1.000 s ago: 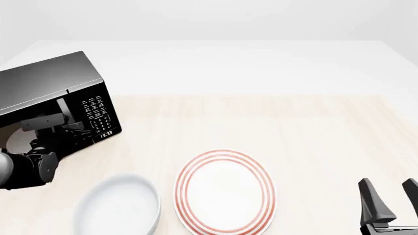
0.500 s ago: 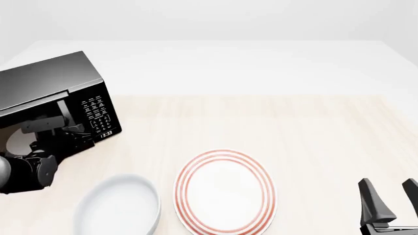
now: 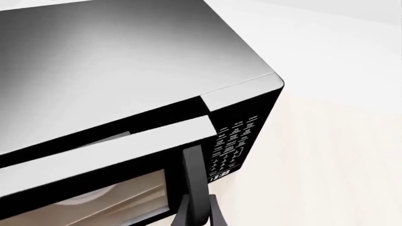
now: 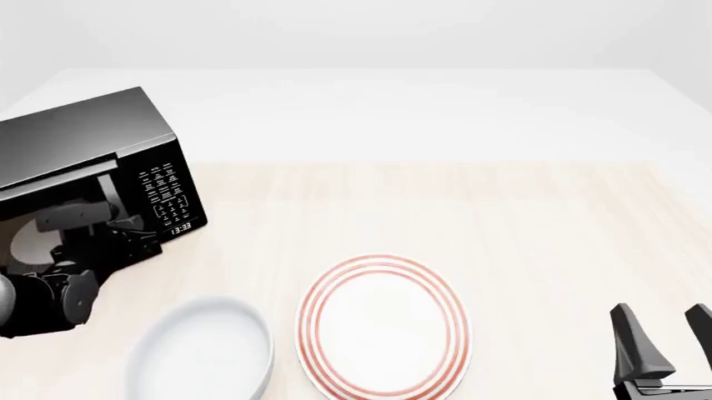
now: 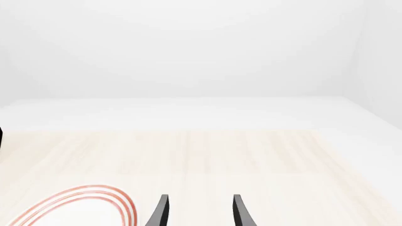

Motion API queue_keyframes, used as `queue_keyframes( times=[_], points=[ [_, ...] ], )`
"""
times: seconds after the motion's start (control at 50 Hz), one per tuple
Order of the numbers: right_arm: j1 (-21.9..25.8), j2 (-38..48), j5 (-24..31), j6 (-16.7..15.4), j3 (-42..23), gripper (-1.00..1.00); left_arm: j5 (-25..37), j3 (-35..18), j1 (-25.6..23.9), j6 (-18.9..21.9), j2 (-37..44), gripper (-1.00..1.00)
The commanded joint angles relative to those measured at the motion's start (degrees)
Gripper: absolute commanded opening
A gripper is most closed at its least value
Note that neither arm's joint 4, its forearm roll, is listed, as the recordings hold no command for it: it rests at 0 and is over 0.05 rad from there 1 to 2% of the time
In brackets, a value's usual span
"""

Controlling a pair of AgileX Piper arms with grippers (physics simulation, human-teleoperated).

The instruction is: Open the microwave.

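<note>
Two arms: left gripper (image 4: 112,218) pinches the handle (image 3: 193,181); right gripper (image 4: 665,337) spread wide, holding nothing.
Microwave (image 4: 95,137): far left, door slightly ajar.

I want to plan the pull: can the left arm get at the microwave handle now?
Probably yes: the left gripper is already at the handle of the microwave, nothing between.
</note>
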Motion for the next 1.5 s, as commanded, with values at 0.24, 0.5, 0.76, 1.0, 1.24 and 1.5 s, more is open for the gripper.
queue_keyframes(
  times=[0.24,0.5,0.76,1.0,1.24,1.5],
  points=[
    [0.0,0.0,0.0,0.0,0.0,1.00,-1.9,1.3,-2.1,-1.1,-2.4,-1.00],
    [0.0,0.0,0.0,0.0,0.0,1.00,-3.4,3.2,-2.7,-1.6,-3.2,-1.00],
    [0.0,0.0,0.0,0.0,0.0,1.00,0.9,4.2,-3.2,-2.0,-9.0,-1.00],
    [0.0,0.0,0.0,0.0,0.0,1.00,0.3,5.6,-3.7,-2.0,-9.4,-1.00],
    [0.0,0.0,0.0,0.0,0.0,1.00,0.5,6.5,-4.0,-1.6,-10.1,-1.00],
    [0.0,0.0,0.0,0.0,0.0,1.00,0.6,7.8,-4.0,-1.4,-11.7,-1.00]
  ],
)
